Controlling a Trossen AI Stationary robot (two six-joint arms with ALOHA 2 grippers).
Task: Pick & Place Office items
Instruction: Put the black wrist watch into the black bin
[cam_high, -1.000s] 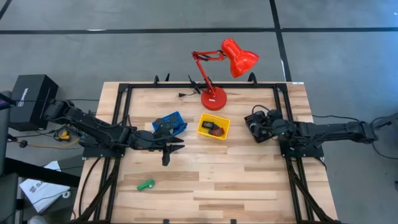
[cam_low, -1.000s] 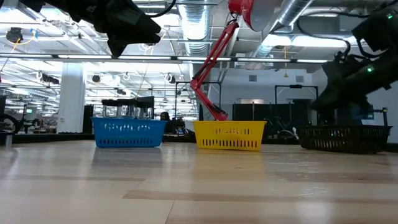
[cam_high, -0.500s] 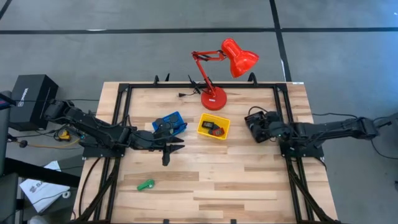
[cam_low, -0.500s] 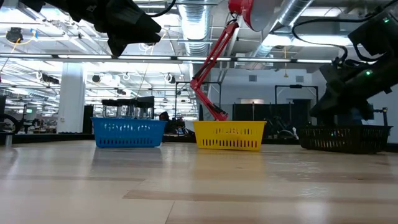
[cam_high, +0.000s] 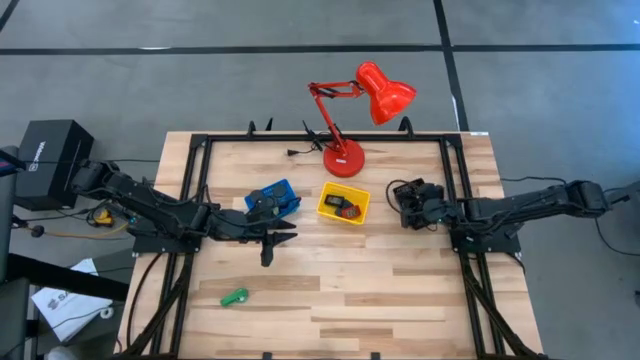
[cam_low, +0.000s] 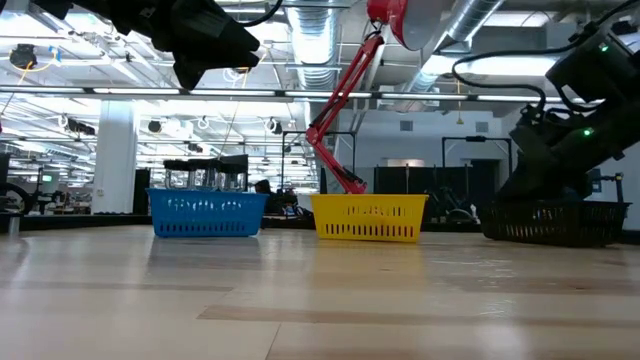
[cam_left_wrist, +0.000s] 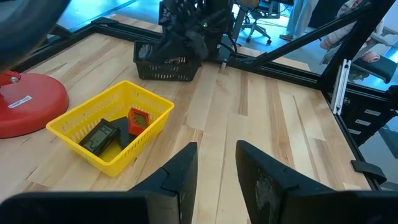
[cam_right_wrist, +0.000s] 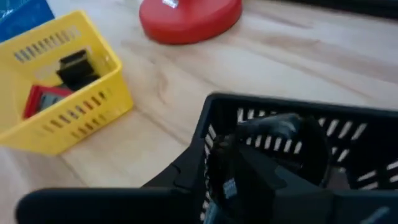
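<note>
While the right gripper (cam_high: 407, 203) reaches into the black basket (cam_right_wrist: 348, 134), its finger state cannot be told. Left gripper (cam_left_wrist: 214, 163) hovers beside the blue tray (cam_high: 273, 196), fingers narrowly parted, empty. Judged step: retrieving an item; next, closing on it. Green clip (cam_high: 235, 297) lies apart on the bench (cam_high: 380, 280).

Yellow slotted tray (cam_high: 356, 211), blue tray (cam_high: 283, 190), black basket (cam_right_wrist: 348, 124), red lamp (cam_high: 361, 92), green clip (cam_high: 235, 297).
</note>
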